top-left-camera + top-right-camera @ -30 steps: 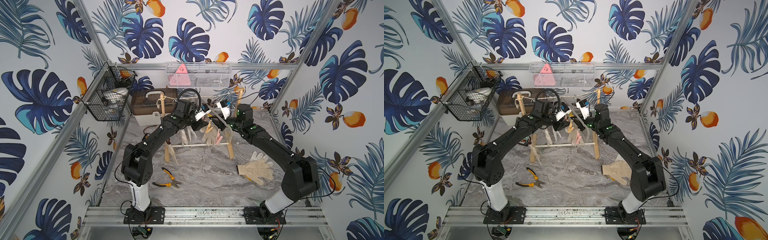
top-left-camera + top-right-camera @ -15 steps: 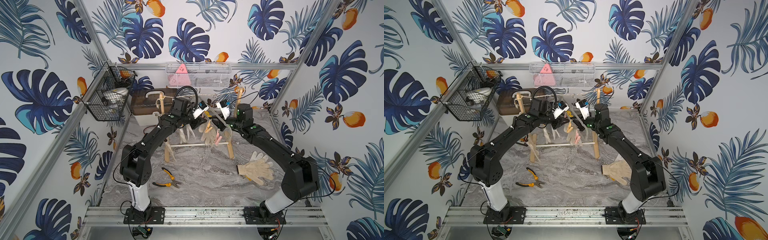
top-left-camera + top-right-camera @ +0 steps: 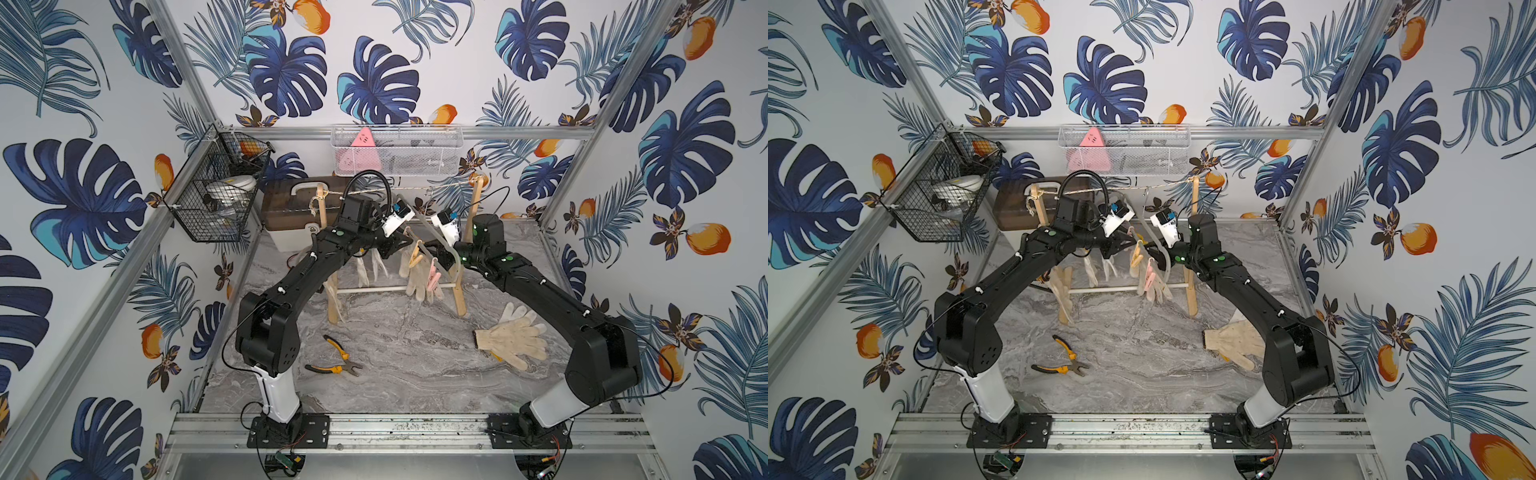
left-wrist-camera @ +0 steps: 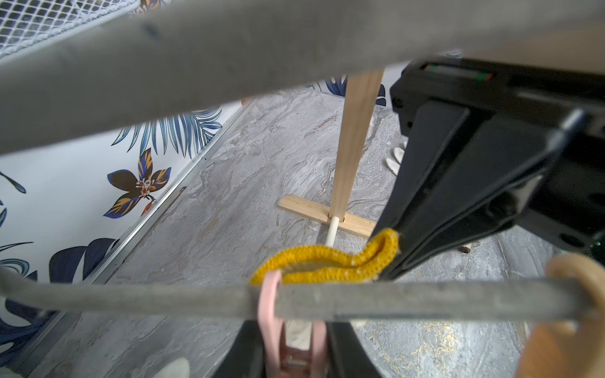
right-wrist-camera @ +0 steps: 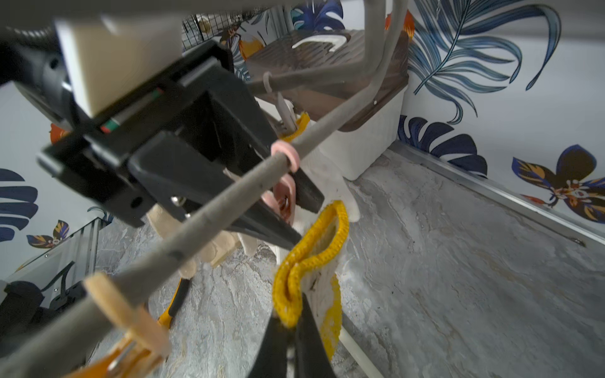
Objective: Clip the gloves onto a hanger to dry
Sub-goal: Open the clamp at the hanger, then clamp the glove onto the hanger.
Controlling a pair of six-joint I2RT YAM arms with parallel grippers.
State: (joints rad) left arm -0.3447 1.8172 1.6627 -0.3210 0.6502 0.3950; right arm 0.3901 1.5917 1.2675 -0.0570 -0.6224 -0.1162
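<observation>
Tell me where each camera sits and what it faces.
Top views: high above the robot, looking down at the grey marbled table; left arm, right arm show.
Left wrist: on left arm, facing pink plastic clip; left hand and right hand show.
Right wrist: on right arm, facing yellow knitted glove cuff; both hands show.
Shared: wrist views both show clip, cuff, grey hanger bar.
</observation>
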